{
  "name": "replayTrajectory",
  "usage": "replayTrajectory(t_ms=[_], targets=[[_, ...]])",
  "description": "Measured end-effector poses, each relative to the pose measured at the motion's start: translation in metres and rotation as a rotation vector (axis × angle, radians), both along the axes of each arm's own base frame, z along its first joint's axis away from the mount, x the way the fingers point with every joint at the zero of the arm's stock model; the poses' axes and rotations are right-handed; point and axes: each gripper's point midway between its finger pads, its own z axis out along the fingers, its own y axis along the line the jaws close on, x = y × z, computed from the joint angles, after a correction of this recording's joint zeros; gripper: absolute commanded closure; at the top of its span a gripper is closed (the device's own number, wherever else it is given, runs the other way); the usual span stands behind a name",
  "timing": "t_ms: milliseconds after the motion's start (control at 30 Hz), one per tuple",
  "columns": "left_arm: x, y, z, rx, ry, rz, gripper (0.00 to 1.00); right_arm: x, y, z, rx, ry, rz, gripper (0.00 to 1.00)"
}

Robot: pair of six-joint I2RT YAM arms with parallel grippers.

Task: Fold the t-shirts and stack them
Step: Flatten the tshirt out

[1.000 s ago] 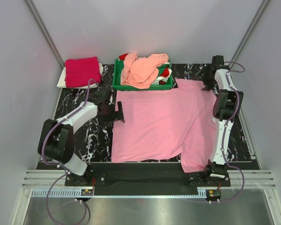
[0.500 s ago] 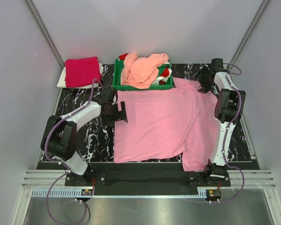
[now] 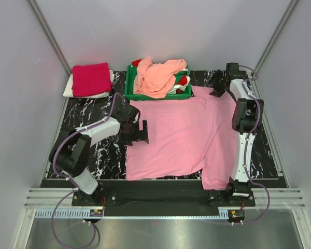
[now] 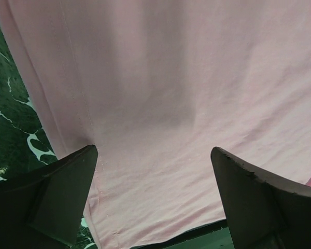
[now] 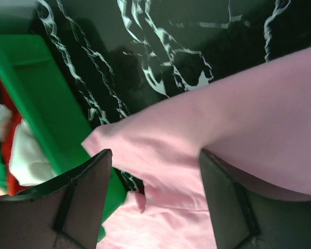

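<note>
The pink t-shirt (image 3: 181, 135) lies opened out flat in the middle of the worktop (image 3: 103, 150), with no fold in it yet. It reaches from the left pincer (image 3: 141, 131) at its left edge across to the right pincer (image 3: 215, 87) at its far right corner. One part of it trails past the near edge of the worktop, well behind the right pincer and close to that arm's base.

Both pincers stand spread. In the left wrist view the two fingers (image 4: 57, 199) straddle a stretch of smooth pink cloth beside the side hem and pinch nothing. In the right wrist view the fingers are parted over a pink corner, and nothing is caught between them.

By the look of it the task is partly done. Beyond and to the left of the left pincer, a folded crimson t-shirt (image 3: 90, 78) rests on a white one (image 3: 68, 89), so a stack has been begun. The pink one has every fold to come.

Just left of the right pincer sits the green tray (image 3: 128, 89), heaped with a crumpled peach t-shirt (image 3: 155, 78) and other cloth, all waiting. The tray's wall is just beside the pink corner, which may crowd a grasp there. The right arm's own links run along the shirt's right side.
</note>
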Motion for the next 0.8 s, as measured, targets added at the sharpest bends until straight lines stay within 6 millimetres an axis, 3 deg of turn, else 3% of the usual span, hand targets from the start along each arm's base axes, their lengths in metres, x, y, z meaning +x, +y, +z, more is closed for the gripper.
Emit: replayTrajectory(t_ms=[67, 267, 533, 633, 800], targets=[[-0.007, 0.001, -0.006, 0.006, 0.016, -0.001, 0.02, -0.002, 0.008, -0.016, 0.019, 0.022, 0.013, 0.26], [-0.013, 0.000, -0.006, -0.017, -0.005, 0.006, 0.02, -0.014, 0.013, -0.017, 0.040, -0.020, 0.017, 0.26], [-0.033, 0.009, -0.006, -0.018, -0.003, 0.009, 0.02, -0.090, 0.034, -0.019, 0.051, 0.044, -0.012, 0.28], [-0.034, 0.010, -0.006, -0.016, 0.000, 0.008, 0.02, -0.085, 0.043, -0.018, 0.028, 0.069, -0.008, 0.25], [-0.033, 0.009, -0.005, -0.009, 0.013, 0.007, 0.02, -0.021, 0.035, -0.016, -0.022, 0.054, -0.052, 0.23]])
